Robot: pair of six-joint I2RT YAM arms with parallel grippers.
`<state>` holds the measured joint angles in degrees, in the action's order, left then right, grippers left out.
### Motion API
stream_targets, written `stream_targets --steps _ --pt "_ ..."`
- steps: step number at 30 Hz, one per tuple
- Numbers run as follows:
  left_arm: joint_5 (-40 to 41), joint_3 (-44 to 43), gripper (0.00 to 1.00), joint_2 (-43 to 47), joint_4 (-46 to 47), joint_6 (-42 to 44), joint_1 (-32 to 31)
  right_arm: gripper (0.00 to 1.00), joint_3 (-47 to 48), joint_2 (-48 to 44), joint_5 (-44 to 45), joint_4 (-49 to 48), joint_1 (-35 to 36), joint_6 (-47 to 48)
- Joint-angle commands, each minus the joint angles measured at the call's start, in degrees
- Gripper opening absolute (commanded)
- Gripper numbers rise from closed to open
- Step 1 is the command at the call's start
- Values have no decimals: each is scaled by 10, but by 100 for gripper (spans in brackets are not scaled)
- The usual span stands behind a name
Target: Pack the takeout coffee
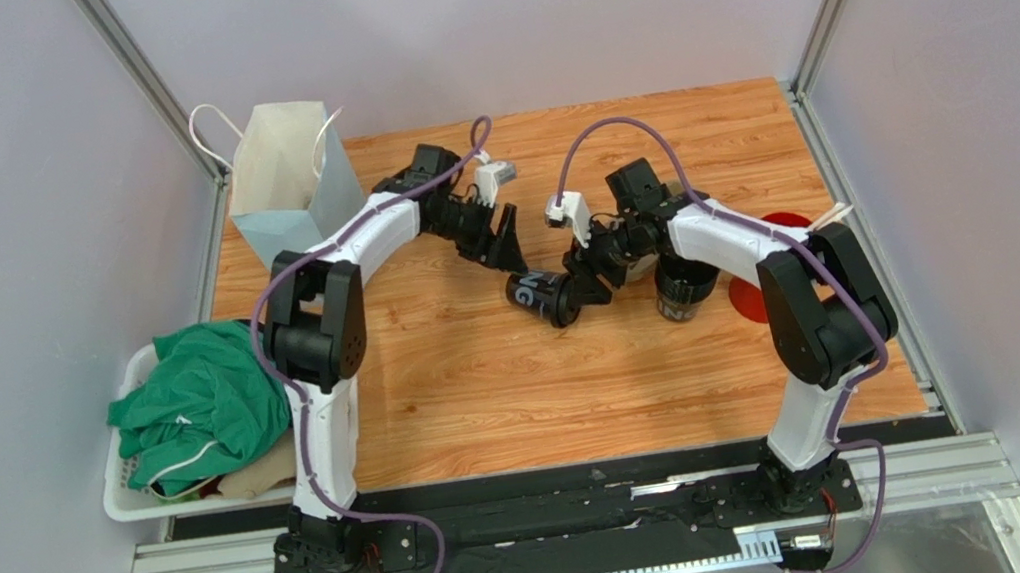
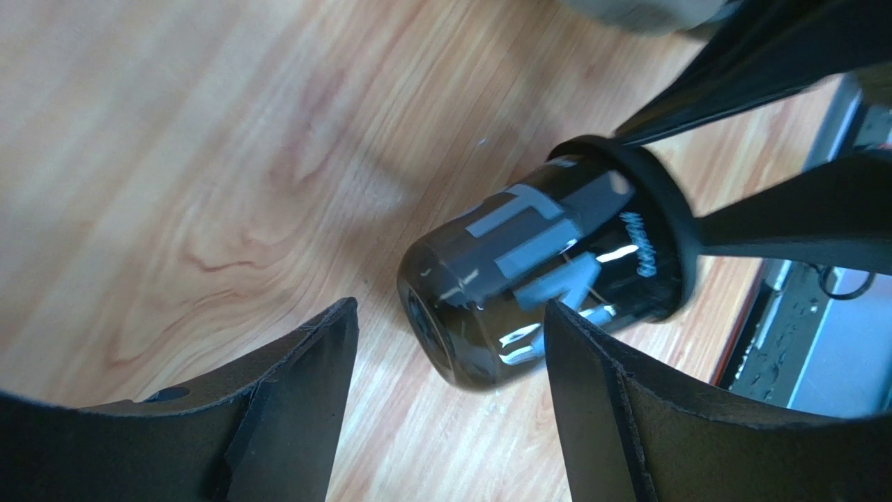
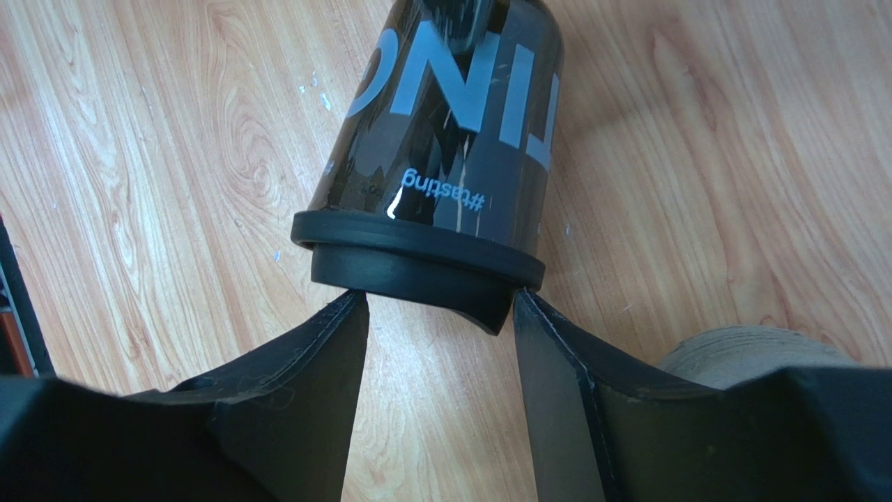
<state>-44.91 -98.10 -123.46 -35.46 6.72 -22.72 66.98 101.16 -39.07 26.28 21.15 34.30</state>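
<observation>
The takeout coffee (image 1: 543,294) is a small black cup with grey lettering and a black lid. It lies on its side on the wooden table (image 1: 487,396). In the right wrist view the cup (image 3: 450,115) points its lid at my right gripper (image 3: 440,298). The jaws stand apart, with their fingertips (image 3: 351,314) just reaching the lid's rim. My left gripper (image 2: 450,305) is open at the cup's (image 2: 523,272) bottom end, a short way off and holding nothing. From above, the left gripper (image 1: 506,239) is behind the cup and the right gripper (image 1: 591,275) to its right.
A second black cup (image 1: 684,288) stands upright by the right arm, with a red cup (image 1: 774,281) and white straws beyond it. A cardboard piece (image 3: 743,350) shows beside the right fingers. A paper bag (image 1: 287,176) stands back left. A white basket (image 1: 138,501) of green cloth sits left.
</observation>
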Motion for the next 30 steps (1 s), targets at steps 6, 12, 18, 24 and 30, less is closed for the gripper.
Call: stream_targets --steps 6,12,18,24,30 --pt "46 -15 74 -41 -24 15 -5 57 39 -9 -12 -16 6 -14" --pt "67 0 74 -30 -23 17 -4 57 53 -12 -25 -28 10 -42" --pt "74 6 74 -30 -22 14 10 57 68 -7 -21 -35 19 -56" --pt "64 6 74 -32 -19 6 22 57 94 4 -7 -54 26 -74" --pt "62 7 74 -32 -15 5 28 57 128 31 -1 -55 30 -88"
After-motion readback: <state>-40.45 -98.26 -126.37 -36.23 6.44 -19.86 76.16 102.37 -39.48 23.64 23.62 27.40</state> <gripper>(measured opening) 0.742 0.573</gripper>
